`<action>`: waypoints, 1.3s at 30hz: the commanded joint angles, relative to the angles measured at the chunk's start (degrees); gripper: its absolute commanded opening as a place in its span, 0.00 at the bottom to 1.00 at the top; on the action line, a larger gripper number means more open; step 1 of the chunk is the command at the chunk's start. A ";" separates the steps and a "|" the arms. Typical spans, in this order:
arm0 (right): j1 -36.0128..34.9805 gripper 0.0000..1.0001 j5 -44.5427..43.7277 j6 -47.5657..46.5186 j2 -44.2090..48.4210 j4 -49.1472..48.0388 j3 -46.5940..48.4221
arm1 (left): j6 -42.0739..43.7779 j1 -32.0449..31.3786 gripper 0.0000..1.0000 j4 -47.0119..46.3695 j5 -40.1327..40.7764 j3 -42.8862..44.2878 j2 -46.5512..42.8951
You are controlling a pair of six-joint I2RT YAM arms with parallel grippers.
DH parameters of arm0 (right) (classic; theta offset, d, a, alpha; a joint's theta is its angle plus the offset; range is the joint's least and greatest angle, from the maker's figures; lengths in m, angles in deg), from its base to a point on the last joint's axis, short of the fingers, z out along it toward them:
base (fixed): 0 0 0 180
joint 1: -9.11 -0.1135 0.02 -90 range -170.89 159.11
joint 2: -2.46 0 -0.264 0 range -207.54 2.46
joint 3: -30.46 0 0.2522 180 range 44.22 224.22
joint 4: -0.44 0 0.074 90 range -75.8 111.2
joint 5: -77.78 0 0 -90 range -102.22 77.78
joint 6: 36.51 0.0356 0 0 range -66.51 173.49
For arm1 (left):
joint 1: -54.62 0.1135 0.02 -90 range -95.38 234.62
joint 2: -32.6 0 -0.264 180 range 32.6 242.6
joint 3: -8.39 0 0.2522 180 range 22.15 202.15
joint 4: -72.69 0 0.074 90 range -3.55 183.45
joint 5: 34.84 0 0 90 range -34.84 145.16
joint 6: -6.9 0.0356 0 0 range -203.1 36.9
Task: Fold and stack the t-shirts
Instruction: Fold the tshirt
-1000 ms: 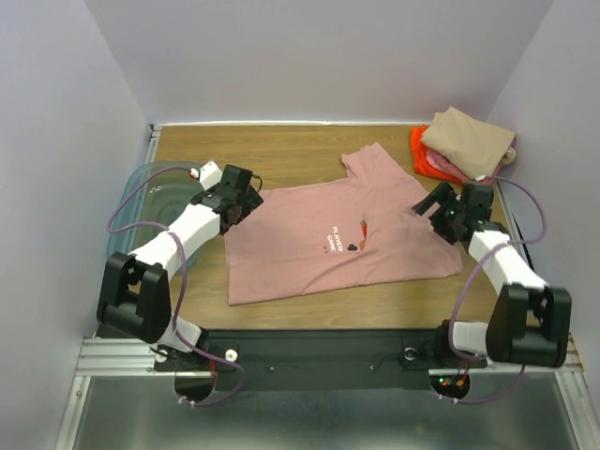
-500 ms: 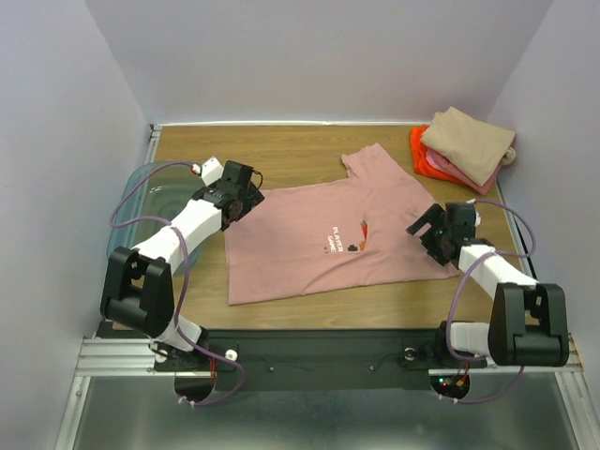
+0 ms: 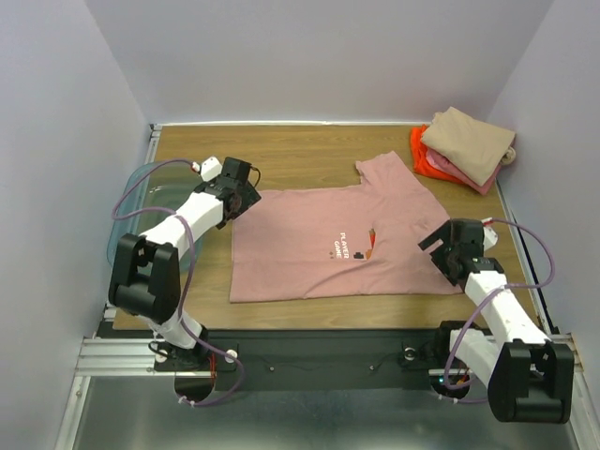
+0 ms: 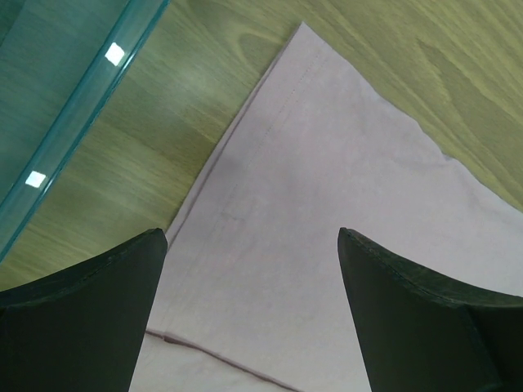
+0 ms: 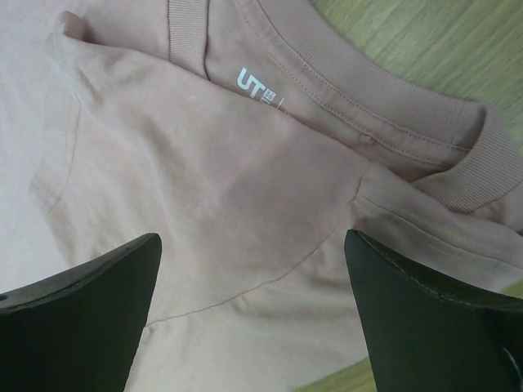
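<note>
Evidently we are starting the first fold: the dusty-pink t-shirt lies flat on the worktop, with the folded tees stacked at its far right corner. Our left hand hovers over a hem corner and our right hand over the collar, both wide open and empty. Next, we descend and pinch.

Left end effector gaping, right end effector gaping, both angled downward
</note>
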 commanded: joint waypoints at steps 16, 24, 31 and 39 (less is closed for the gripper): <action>0.33 1.00 20.95 -16.43 -10.20 -3.33 21.78 | 2.88 3.48 0.94 5.23 3.67 29.57 27.45; 0.24 1.00 20.61 -16.62 -11.96 -4.12 20.65 | 0.77 4.98 0.83 7.79 5.87 35.99 33.52; 0.24 1.00 19.21 -16.53 -13.10 -4.30 20.90 | 0.07 4.98 0.79 5.61 3.42 31.53 33.18; 0.24 1.00 18.76 -16.09 -13.72 -4.56 21.08 | 0.33 4.89 0.65 2.87 2.36 26.16 31.94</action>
